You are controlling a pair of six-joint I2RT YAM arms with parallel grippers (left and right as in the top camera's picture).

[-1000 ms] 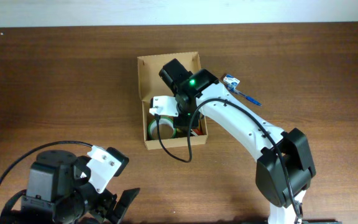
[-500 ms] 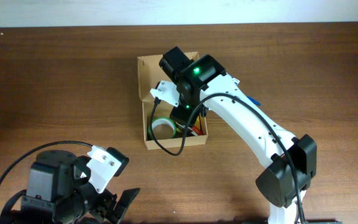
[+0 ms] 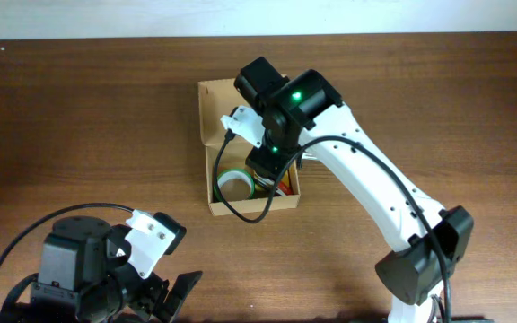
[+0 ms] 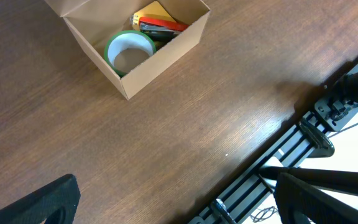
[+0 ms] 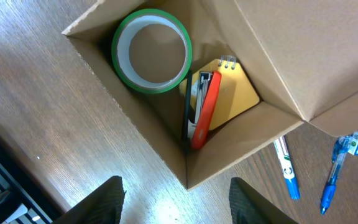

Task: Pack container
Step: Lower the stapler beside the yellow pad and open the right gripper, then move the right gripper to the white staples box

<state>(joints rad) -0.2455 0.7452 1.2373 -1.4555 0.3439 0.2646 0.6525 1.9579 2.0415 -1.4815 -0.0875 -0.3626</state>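
Observation:
The container [image 3: 208, 176] is a tan cardboard box with its flap lid [image 3: 221, 106] swung open at the far side. Inside lie a green tape roll [image 3: 232, 184], a red stapler [image 5: 205, 109] and a yellow notepad [image 5: 241, 92]. My right gripper [image 3: 267, 169] hovers above the box's right half. In the right wrist view it [image 5: 182, 208] is open and empty, looking down into the box. My left gripper [image 3: 164, 301] rests at the table's near left edge, open wide and empty [image 4: 179, 211], far from the box [image 4: 160, 62].
Two blue pens [image 5: 288, 168] [image 5: 331, 182] lie on the wood just right of the box. My right arm's white link [image 3: 375, 197] crosses the table from the near right. Black rails [image 4: 303, 143] run along the table's near edge.
My right wrist has risen and shifted toward the far right above the box, covering the pens in the overhead view. The left arm has not moved.

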